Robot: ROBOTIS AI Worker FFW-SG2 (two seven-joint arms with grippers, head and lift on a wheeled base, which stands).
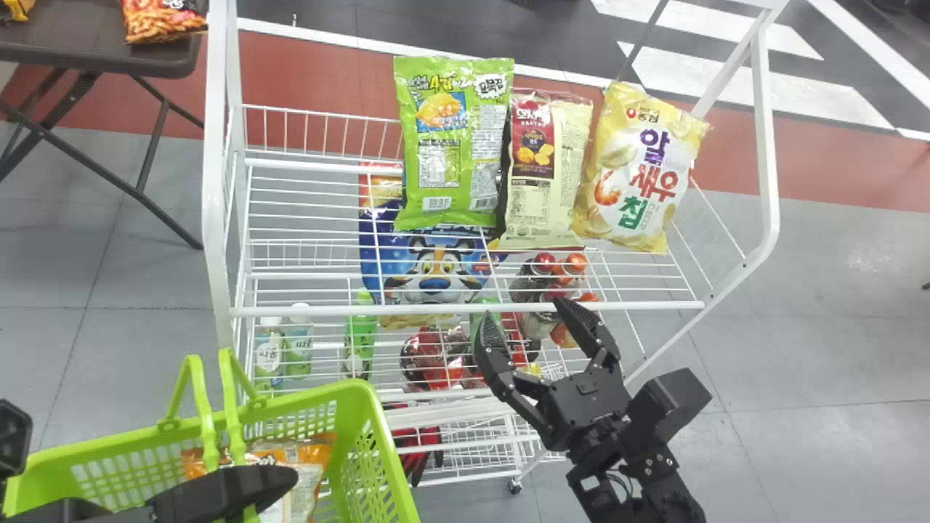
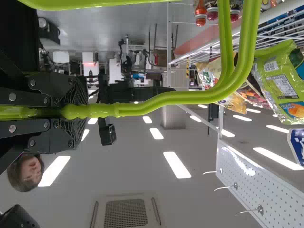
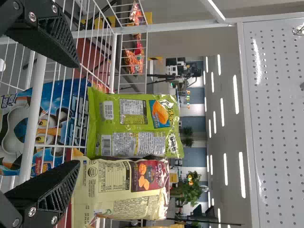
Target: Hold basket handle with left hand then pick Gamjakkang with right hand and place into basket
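Nearest, at seven o'clock, the left gripper (image 1: 225, 490) is closed around basket handle (image 1: 234, 428). At five, right gripper (image 1: 524, 311) is wide, empty. At one, rack (image 1: 216, 145) bears bags (image 1: 530, 138); whether one is Gamjakkang, I cannot tell.

Three bags (image 1: 545, 174) sit side by side on the shelf (image 1: 305, 311), above some bottles (image 1: 269, 352). In front, to the left, is a basket (image 1: 392, 465) with snacks (image 1: 317, 454) in it. A table (image 1: 73, 47) is back left.
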